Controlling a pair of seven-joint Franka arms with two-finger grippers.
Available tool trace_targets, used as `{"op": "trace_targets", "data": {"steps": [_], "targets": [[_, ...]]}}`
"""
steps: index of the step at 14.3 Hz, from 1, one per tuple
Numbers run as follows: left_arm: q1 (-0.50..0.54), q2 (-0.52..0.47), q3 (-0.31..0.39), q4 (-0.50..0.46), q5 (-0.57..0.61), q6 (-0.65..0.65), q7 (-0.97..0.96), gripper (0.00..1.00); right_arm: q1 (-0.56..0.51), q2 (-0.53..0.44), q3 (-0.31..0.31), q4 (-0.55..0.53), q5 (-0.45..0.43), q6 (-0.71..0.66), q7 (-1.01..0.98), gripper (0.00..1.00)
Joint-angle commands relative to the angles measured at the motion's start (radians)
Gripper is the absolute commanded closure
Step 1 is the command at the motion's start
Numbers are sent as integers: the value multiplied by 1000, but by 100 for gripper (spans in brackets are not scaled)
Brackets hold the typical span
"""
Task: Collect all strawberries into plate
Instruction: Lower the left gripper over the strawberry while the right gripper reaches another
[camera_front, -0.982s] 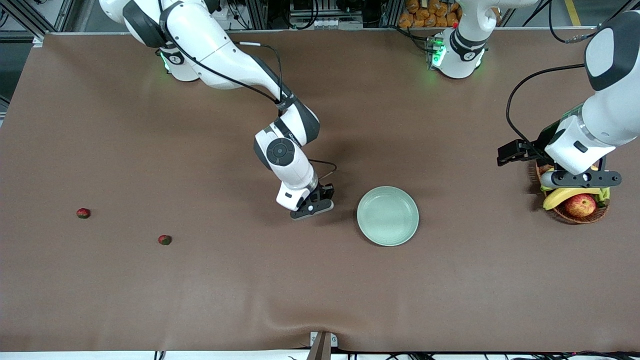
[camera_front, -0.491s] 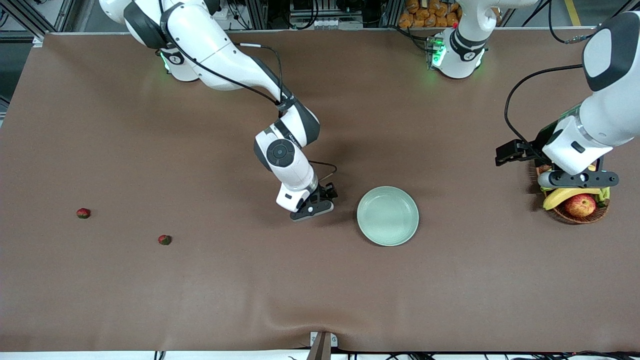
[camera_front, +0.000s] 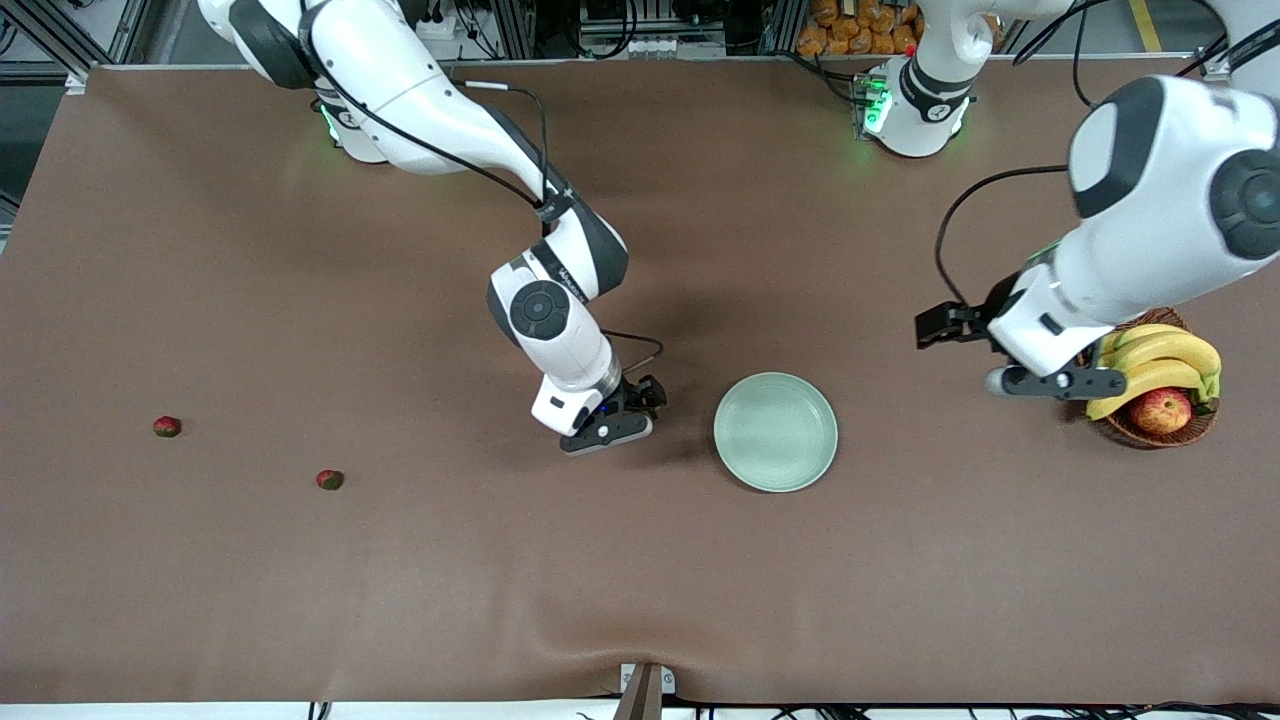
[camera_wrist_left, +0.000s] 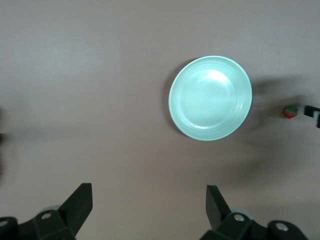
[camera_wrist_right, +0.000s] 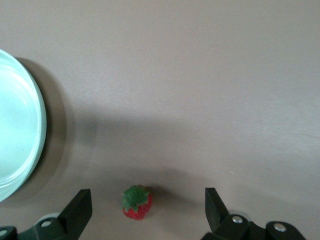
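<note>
While the right gripper (camera_wrist_right: 145, 212) stands released over a strawberry (camera_wrist_right: 136, 202) beside the plate (camera_front: 776, 432), rise, then move away. Left gripper (camera_wrist_left: 147, 210) moves toward the plate, released.

The right arm is stretched from its base toward mid-table, wrist bent steeply down, w/ the right gripper (camera_front: 612, 428) held low over the table surface; its fingers (camera_wrist_right: 80, 207) are seen spread wide apart, nothing clamped betw. them. The left arm is folded at its own end of the table, forearm angled toward the centre, w/ the left gripper (camera_front: 1050, 380) carried up in the air, pointed down, fingers (camera_wrist_left: 80, 200) likewise spread wide and empty.
</note>
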Motion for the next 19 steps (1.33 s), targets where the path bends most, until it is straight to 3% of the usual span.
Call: {"op": "trace_targets", "data": {"steps": [1, 9, 13, 19], "targets": [[-53, 45, 6, 21, -18, 57, -84, 0, -54, -82, 9, -28, 2, -99, -27, 0], [-217, 217, 6, 60, -18, 303, -299, 0, -222, -267, 9, -42, 4, -338, -80, 0], [-302, 352, 6, 139, -16, 431, -420, 0, -321, -316, 9, -42, 2, -456, -145, 0], [-369, 470, 6, 143, -13, 607, -423, 0, -371, -364, 8, -42, -18, -555, -146, 0]]}}
